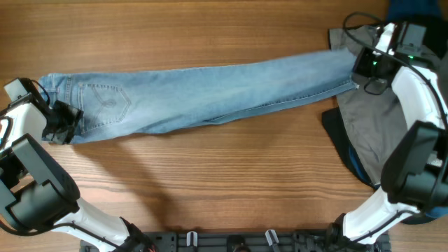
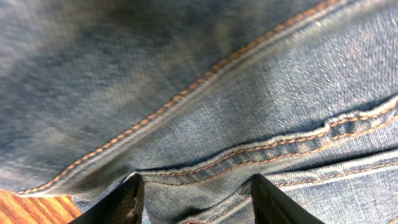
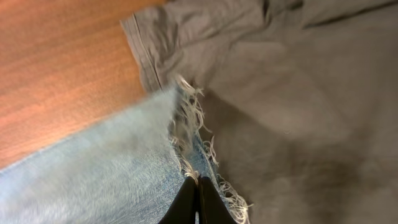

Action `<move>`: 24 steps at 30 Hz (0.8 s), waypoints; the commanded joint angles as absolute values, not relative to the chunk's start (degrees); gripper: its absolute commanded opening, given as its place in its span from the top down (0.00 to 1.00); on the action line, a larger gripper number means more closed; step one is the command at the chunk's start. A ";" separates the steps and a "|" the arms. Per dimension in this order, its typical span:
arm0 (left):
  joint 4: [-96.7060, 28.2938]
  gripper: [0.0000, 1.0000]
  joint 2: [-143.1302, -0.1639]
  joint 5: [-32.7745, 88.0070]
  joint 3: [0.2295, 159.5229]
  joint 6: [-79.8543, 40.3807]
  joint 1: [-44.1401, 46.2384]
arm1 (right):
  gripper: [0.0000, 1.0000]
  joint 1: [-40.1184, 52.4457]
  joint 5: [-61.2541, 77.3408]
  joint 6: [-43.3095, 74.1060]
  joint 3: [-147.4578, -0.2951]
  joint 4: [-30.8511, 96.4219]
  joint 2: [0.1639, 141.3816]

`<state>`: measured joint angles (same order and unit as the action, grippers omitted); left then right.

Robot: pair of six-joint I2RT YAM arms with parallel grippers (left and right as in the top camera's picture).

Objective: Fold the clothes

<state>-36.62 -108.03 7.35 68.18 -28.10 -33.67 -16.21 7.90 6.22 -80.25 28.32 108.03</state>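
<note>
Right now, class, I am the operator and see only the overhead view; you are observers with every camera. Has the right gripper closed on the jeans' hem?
Observer: Yes; in the right wrist view the right gripper shows fingers pressed together at the frayed hem of the jeans.
Operator: What lies under the hem?
Observer: The grey garment; the fringe overlaps it.
Operator: And the left gripper?
Observer: The left gripper stands open, denim between its fingers, beside an orange-stitched seam.
</note>
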 commanded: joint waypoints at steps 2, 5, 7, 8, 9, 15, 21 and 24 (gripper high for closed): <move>-36.64 0.44 -108.92 5.91 67.26 -27.22 -33.50 | 0.96 -17.54 5.82 7.44 -80.03 28.10 108.07; -36.64 0.45 -108.92 5.91 67.26 -27.22 -33.50 | 0.96 -17.54 5.80 7.42 -80.03 28.49 108.95; -36.64 0.45 -108.92 5.91 67.26 -27.22 -33.50 | 0.91 -17.54 5.78 7.40 -80.03 29.17 109.58; -36.64 0.45 -108.92 5.91 67.26 -27.22 -33.50 | 0.69 -17.54 5.80 7.42 -80.03 29.67 110.00; -36.64 0.44 -108.92 5.91 67.26 -27.22 -33.50 | 0.54 -17.56 5.78 7.40 -80.03 30.13 110.32; -36.64 0.44 -108.92 5.91 67.26 -27.22 -33.50 | 0.57 -17.54 6.07 5.80 -80.03 28.14 110.43; -36.82 0.44 -108.92 5.91 67.26 -27.24 -33.50 | 0.45 -17.54 13.72 -4.78 -80.01 26.81 113.21; -36.82 0.44 -108.92 5.91 67.26 -27.24 -33.50 | 0.35 -17.54 14.66 -7.25 -80.01 26.33 117.10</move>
